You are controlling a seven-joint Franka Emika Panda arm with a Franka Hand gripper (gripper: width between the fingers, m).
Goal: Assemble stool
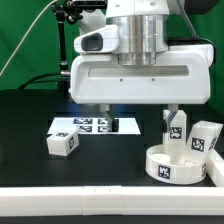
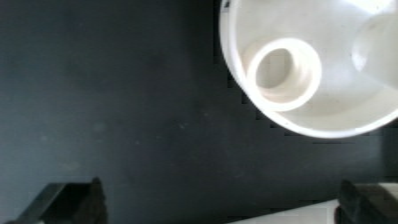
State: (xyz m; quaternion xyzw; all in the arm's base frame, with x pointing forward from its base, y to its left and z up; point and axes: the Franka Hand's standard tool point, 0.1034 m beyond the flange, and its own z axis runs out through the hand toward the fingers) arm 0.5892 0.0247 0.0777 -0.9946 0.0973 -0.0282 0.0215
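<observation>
robot arm (image 1: 135, 40), white, hanging over a black desk (image 1: 30, 115) with a green backdrop (image 1: 25, 40) behind. its two fingers (image 2: 68, 202) point down at the desk and stand wide apart. nothing is held between them, and only bare dark desk shows in the gap.

in the exterior view, the stool's round white seat (image 1: 180, 166) lies flat on the desk toward the exterior view's right, near the front. a black-and-white tag shows on its side wall. two small blocky legs stand inside it: the first leg (image 1: 177, 128) appears close under one finger, and the second leg (image 1: 206, 139) is just beside it, further to the exterior view's right. the third leg (image 1: 62, 142) sits well apart from them, toward the exterior view's left, near one end of the marker board (image 1: 90, 125), which lies flat below the arm.

the wrist view looks down on the seat, which has a round ring shape (image 2: 285, 75) near its edge. the seat lies off to one side, not between the fingers.
</observation>
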